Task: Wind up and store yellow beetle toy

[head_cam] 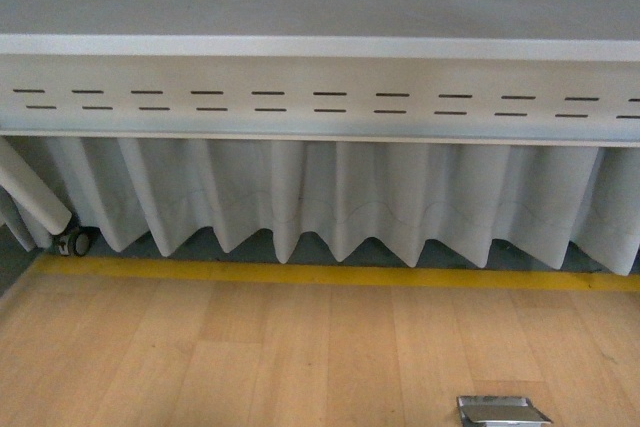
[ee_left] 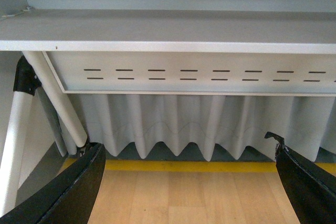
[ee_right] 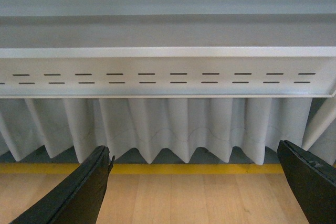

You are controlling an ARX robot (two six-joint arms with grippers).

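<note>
Finding no yellow beetle toy in any view, so judging both winding and storing as not yet begun and its whereabouts as impossible to tell. Showing left hand (ee_left: 185, 142) and right hand (ee_right: 194, 148) spread wide, released, gripping nothing, over bare wooden surface (head_cam: 250, 347). Noting yellow strip (head_cam: 300, 274) edging the far side, pleated white skirt (head_cam: 350, 197) and slotted panel (head_cam: 320, 87) beyond, small metal plate (head_cam: 503, 410) near front right, leaving ample open room elsewhere.

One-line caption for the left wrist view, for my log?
Left gripper open and empty, framing wooden floor, yellow floor line, pleated white curtain and slotted white panel; beetle toy not in view.
</note>
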